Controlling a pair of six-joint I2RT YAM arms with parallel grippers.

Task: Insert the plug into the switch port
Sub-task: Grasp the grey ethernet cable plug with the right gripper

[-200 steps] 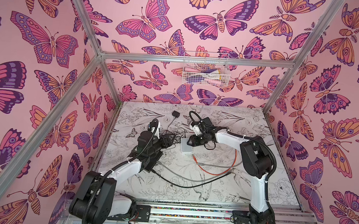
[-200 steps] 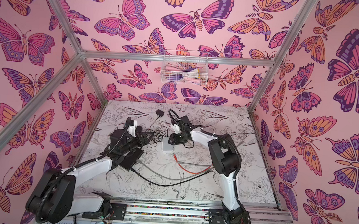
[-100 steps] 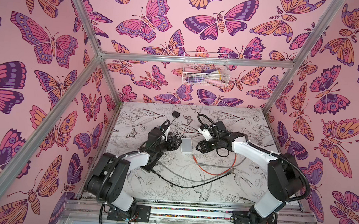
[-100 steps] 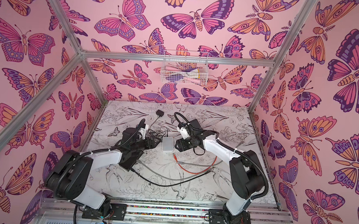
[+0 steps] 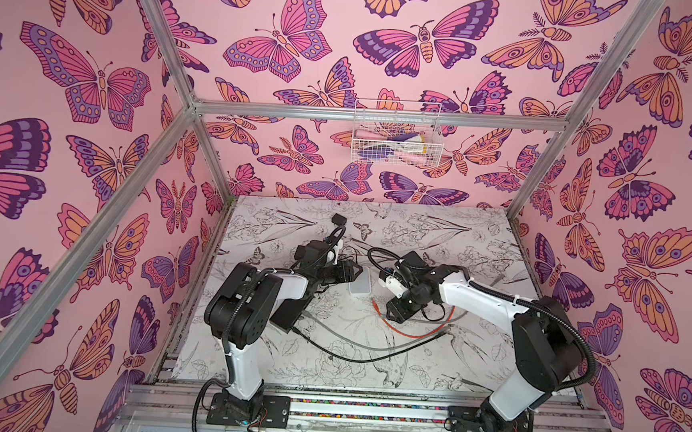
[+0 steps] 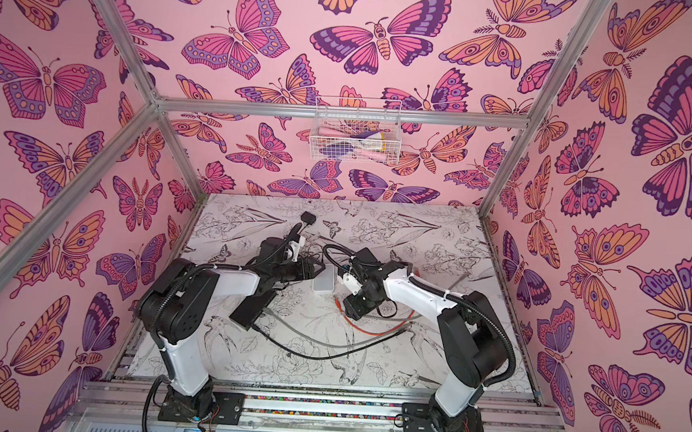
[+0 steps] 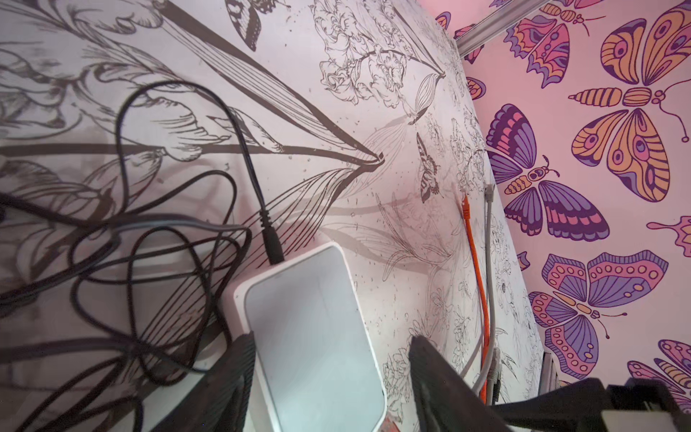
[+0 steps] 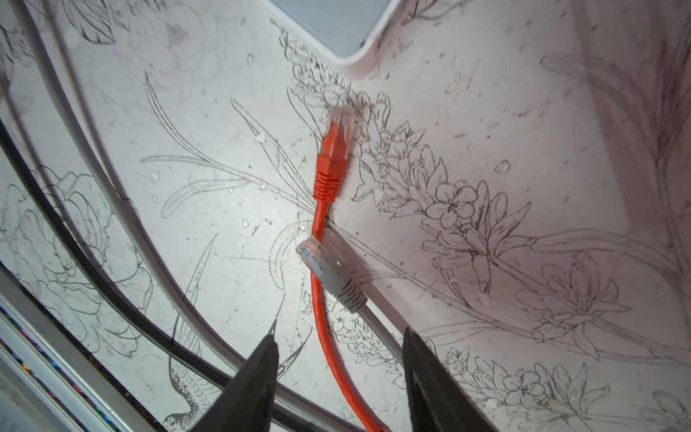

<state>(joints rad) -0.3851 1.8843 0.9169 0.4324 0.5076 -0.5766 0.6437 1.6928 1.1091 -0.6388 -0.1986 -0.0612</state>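
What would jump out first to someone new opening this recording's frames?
Pink butterfly walls enclose everything. In the middle of the table, a white box sits between the two arms, the left arm's fingers open around it. An orange cable lies loose near the box, its plug not plugged in, running beside a grey cable between the right arm's fingers, also open.

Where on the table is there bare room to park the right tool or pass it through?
Free: the back-right table, between the right arm and the back wall; also the front strip between the long black cable and the rail. Crowded: around the switch, with power cords on its left-arm side, orange cable and grey cable on its right-arm side.
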